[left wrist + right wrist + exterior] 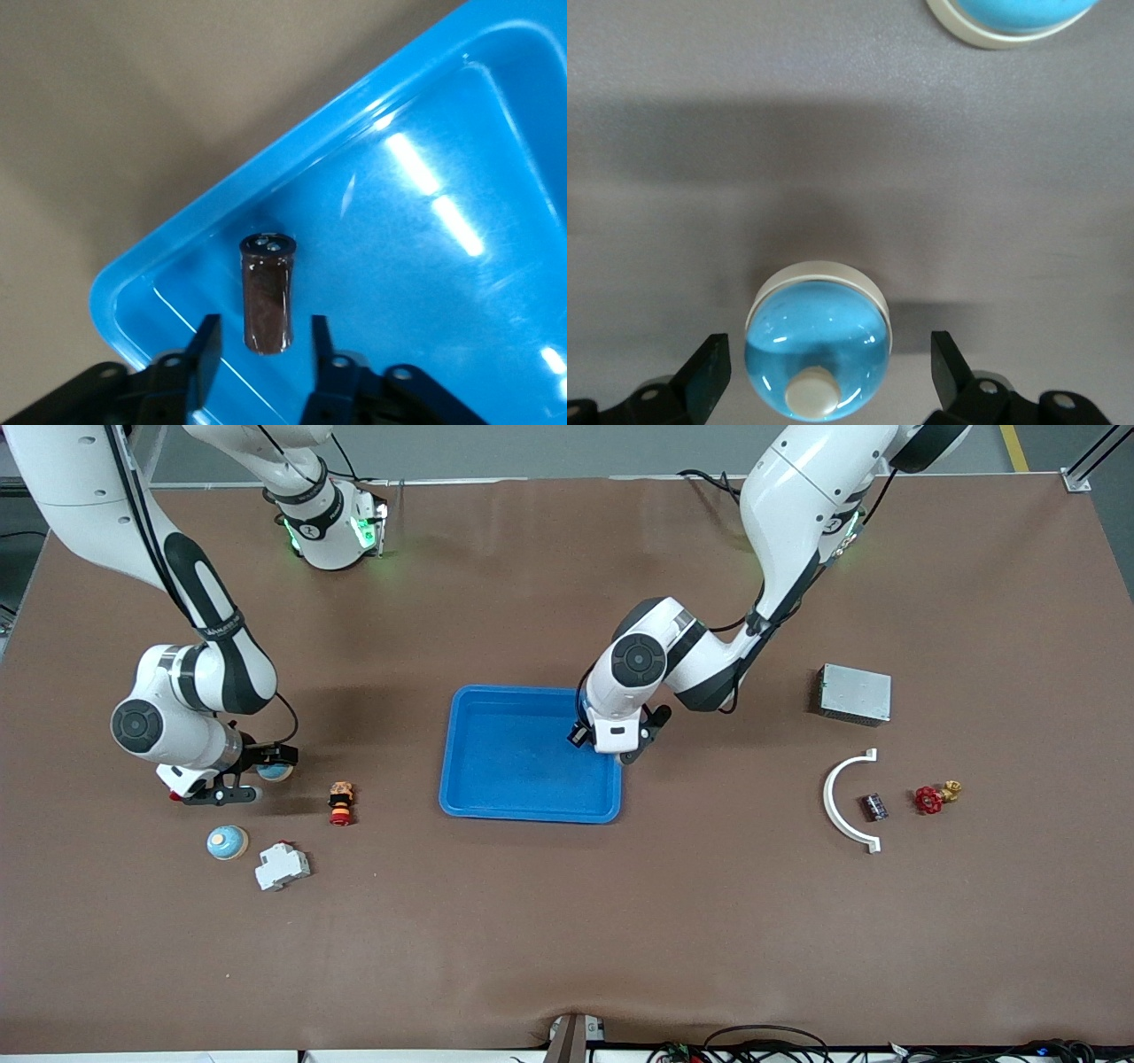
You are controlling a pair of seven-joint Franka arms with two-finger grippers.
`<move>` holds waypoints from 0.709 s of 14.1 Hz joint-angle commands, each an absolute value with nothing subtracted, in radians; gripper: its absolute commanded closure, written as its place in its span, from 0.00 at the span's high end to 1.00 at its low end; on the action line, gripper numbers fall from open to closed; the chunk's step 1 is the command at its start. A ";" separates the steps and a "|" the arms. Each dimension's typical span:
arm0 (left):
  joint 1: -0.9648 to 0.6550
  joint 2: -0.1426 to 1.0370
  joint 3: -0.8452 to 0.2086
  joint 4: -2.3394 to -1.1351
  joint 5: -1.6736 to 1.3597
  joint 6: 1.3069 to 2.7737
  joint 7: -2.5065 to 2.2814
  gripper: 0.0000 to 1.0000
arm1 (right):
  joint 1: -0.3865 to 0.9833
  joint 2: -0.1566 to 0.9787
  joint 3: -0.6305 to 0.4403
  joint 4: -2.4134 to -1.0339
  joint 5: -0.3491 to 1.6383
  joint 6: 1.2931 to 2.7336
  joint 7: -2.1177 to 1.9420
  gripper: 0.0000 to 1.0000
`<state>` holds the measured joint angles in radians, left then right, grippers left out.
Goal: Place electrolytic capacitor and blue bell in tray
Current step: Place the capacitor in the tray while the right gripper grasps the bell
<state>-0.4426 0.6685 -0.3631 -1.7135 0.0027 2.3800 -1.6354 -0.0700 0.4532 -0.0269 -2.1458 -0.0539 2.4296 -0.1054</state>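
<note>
Left end effector [257, 354] open around capacitor [267, 292]

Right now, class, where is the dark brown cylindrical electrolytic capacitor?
The dark brown cylindrical electrolytic capacitor lies inside the shallow bright-blue plastic tray, near the corner, between the open fingers of the left gripper, as the left wrist view shows.

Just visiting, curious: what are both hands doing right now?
Left hand open over tray, capacitor released inside. Right hand open around blue bell. Nothing in the way.

Brown table [567, 921] with blue tray [469, 797], bells, grey box [855, 693].
</note>
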 commanded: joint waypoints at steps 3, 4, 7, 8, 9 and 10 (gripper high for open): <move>-0.373 0.550 -0.353 -1.710 0.043 2.249 -1.660 1.00 | -0.091 0.448 -0.015 -2.158 -0.074 2.445 -0.133 0.87; -0.344 0.516 -0.353 -1.713 0.061 2.208 -1.646 1.00 | -0.089 0.448 -0.015 -2.158 -0.074 2.445 -0.143 0.75; -0.272 0.433 -0.354 -1.750 0.089 2.154 -1.550 1.00 | -0.087 0.448 -0.015 -2.155 -0.074 2.447 -0.144 0.38; -0.231 0.399 -0.354 -1.782 0.090 2.146 -1.479 1.00 | -0.087 0.448 -0.015 -2.152 -0.074 2.447 -0.152 0.25; -0.182 0.367 -0.356 -1.817 0.091 2.145 -1.395 1.00 | -0.087 0.448 -0.015 -2.152 -0.074 2.447 -0.164 0.19; -0.145 0.350 -0.356 -1.839 0.091 2.145 -1.320 1.00 | -0.089 0.446 -0.015 -2.152 -0.074 2.441 -0.175 0.13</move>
